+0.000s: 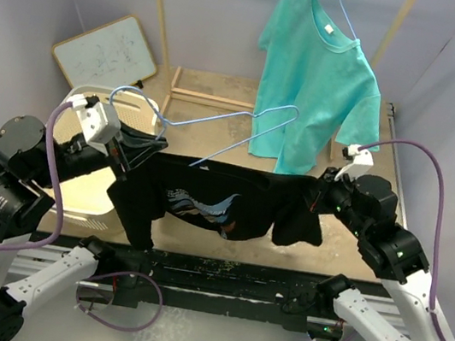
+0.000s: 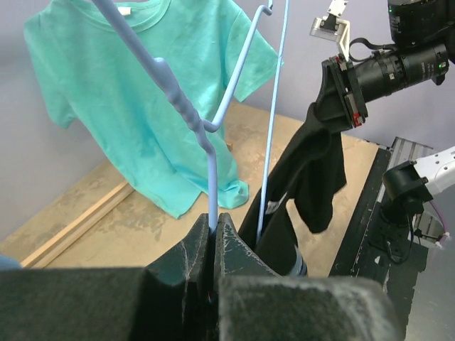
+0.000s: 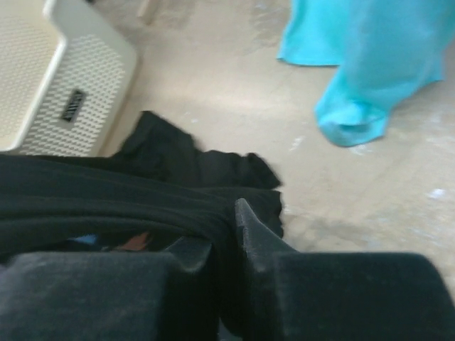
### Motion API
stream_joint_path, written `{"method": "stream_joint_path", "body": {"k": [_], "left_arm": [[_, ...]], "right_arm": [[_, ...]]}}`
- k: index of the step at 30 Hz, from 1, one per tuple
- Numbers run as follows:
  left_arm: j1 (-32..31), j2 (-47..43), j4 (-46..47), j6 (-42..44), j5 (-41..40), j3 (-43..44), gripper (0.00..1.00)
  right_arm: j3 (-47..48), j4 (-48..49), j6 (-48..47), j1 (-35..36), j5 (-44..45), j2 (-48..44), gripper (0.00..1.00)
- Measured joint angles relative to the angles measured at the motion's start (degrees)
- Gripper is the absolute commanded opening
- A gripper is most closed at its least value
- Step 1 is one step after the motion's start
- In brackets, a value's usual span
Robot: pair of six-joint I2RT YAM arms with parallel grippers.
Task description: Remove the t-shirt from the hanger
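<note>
Two shirts, teal shirt upper right, black shirt middle, left gripper squeezing one hanger, right gripper squeezing black shirt

Black graphic t-shirt stretched horiz. midair; blue wire hanger sticking out above.

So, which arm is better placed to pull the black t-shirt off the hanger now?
Probably the right arm. The right tool is shut on the black t-shirt and can pull it away; the left tool pinches the blue hanger and should hold it.
</note>
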Motion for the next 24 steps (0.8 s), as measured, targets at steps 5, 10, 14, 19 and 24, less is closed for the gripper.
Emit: {"method": "stream_joint_path", "body": {"k": [5,10,14,19,24], "left_arm": [[0.0,2.3,4.8,-1.2,0.9,-2.7,0.00],[0.0,7.6,7.7,-1.4,2.3,-6.8,0.00],[0.1,12.7,8.0,-1.3,4.5,-8.4,0.00],[0.1,16.0,7.9,-1.1,13.3,-9.0,0.00],[-2.3,16.6,7.3,-0.6,19.0,-9.0,0.00]], "right_arm": [[-0.1,2.5,-3.1,-0.1,-9.7,-0.6,0.63],[3.1,2.1,-5.7,-0.2,-17.0,-4.3,0.64],[9.3,1.4,-7.8,-0.3,-22.3,-7.1,0.66],[15.3,1.4,-10.0,-0.4,-26.8,-7.6,0.66],[16.7,1.3,-12.2,-0.4,-27.6,-3.9,0.66]]}}
